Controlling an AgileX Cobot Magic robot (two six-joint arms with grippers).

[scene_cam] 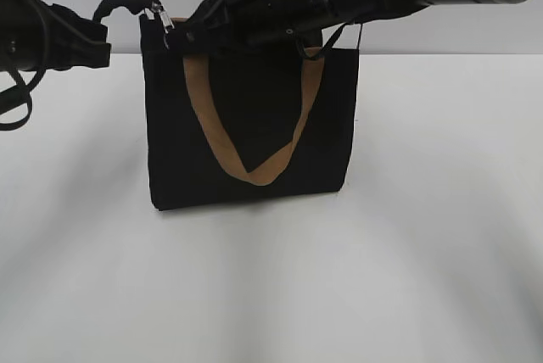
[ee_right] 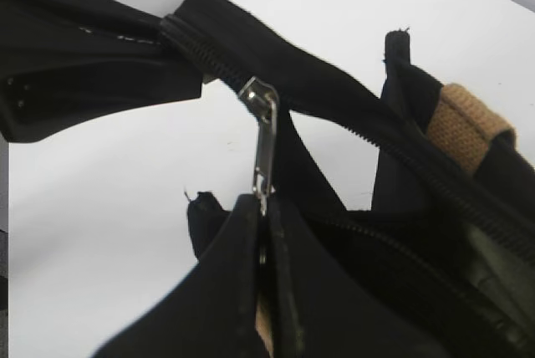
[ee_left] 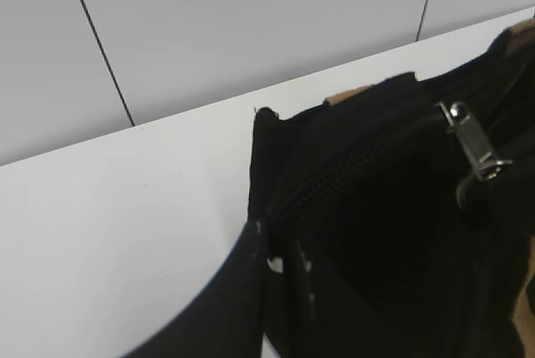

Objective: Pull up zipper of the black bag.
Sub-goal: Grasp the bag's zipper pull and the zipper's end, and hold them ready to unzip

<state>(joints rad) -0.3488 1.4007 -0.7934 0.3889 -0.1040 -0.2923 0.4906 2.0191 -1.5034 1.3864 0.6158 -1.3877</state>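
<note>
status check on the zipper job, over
Right end effector shut on the silver pull tab. Left end effector pinching the black bag top corner. Zipper partly open. Nothing obstructing.

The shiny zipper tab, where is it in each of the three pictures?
Exterior view: the silver pull tab is at the black bag's top left corner.
Left wrist view: right edge, upper half.
Right wrist view: centre, pinched by the right gripper.
Shared landmark: the tan strap handle.

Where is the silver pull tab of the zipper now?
The pull tab sits at the black bag's top left corner in the exterior view, pinched by the right gripper.
</note>
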